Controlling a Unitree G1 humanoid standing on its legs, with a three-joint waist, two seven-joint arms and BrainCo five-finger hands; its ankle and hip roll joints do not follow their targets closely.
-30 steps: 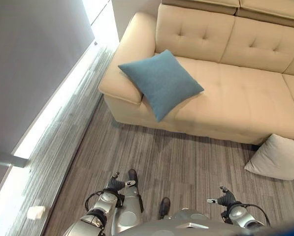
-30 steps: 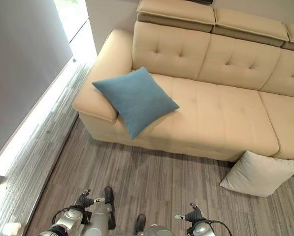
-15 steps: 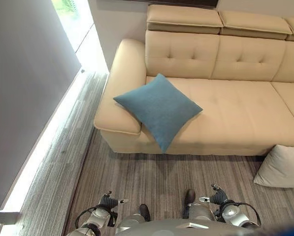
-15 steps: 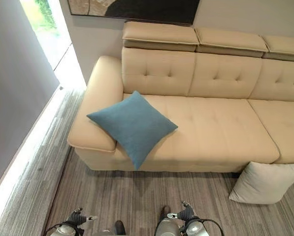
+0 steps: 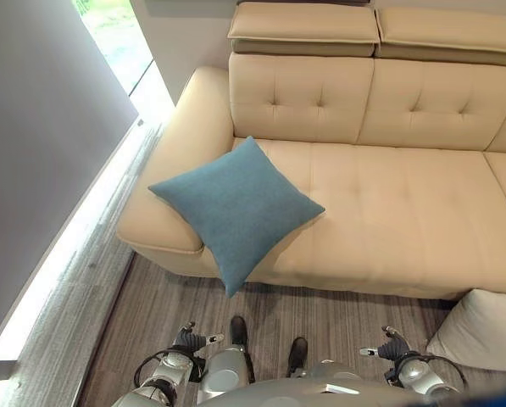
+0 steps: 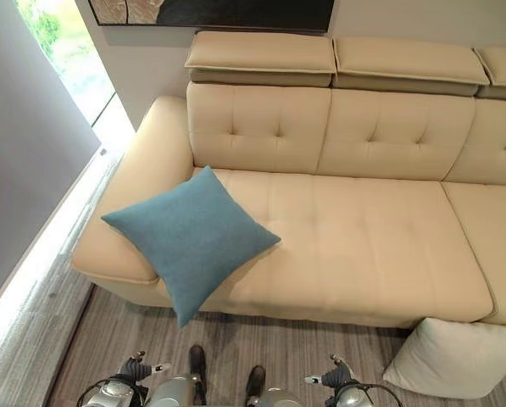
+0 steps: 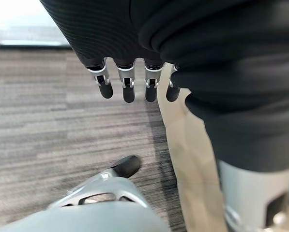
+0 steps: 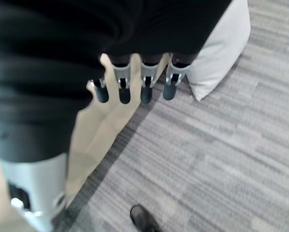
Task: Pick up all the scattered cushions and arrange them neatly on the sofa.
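both hands hang low and hold nothing. left hand (image 7: 127, 84) has its fingers straight and loose over the carpet; right hand (image 8: 134, 82) is the same, fingers relaxed, pointing down near the floor cushion.

task things: white cushion (image 6: 456, 356) lies on the carpet (image 6: 91, 339), leaning against the sofa's front edge towards its right end. blue cushion (image 6: 189, 237) is already on the sofa (image 6: 363, 229), at the left end of the seat, propped crooked against the left armrest with one corner hanging over the front edge.

step in hand, as i read it: go for the white cushion. it sits off to the right, so turn and step that way first; reaching from here looks like a stretch. it's soft and bulky, so take it with both hands on opposite sides, or pinch a corner deep enough that it won't slide out. then lift it clear of the seat's front edge and set it upright against the backrest. the blue one likely needs squaring up too, corner off the edge and back flat on the backrest.

surface and room: grey striped carpet, cream tufted sofa with separate headrests. bright floor-level window strip (image 5: 58, 254) runs along the left wall. dark framed picture (image 6: 219, 13) on the wall above the backrest.
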